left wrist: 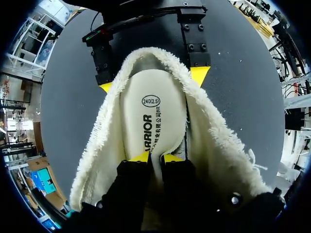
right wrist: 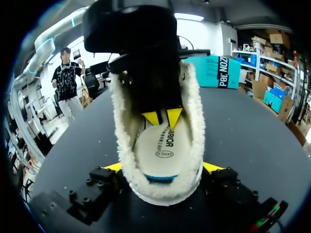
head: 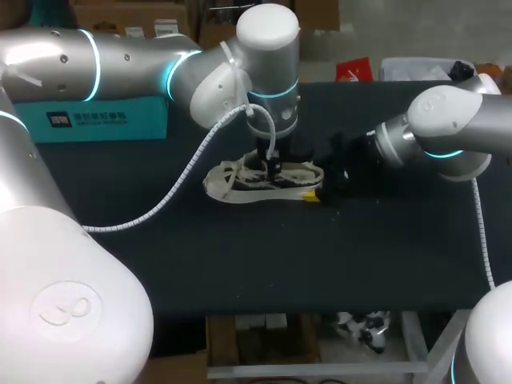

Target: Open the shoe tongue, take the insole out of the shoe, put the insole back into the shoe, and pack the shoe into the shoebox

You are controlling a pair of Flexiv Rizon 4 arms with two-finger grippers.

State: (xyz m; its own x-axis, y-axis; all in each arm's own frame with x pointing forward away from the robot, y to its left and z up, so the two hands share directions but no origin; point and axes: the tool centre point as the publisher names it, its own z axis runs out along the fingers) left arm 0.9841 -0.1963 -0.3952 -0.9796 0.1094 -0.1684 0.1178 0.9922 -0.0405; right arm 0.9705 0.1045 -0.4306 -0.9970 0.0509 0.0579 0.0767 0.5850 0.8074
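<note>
Shoe (head: 264, 180) with fleece lining sits on its sole near the middle of the table (head: 240, 256), toward the far edge. My right gripper (right wrist: 163, 167) is clamped across the heel from both sides, I judge to steady it. My left gripper (left wrist: 156, 158) reaches down into the opening onto the insole (left wrist: 153, 121), which is buckled up between the fingers; whether it pinches the insole I cannot tell. The teal shoebox (head: 96, 120) waits at the far left edge

Shoe (left wrist: 214, 145) is showing cream fleece lining; insole (left wrist: 153, 121) is showing cream with black print, blue heel edge. Shoebox (head: 104, 120) is presenting teal, table (head: 320, 256) black.
</note>
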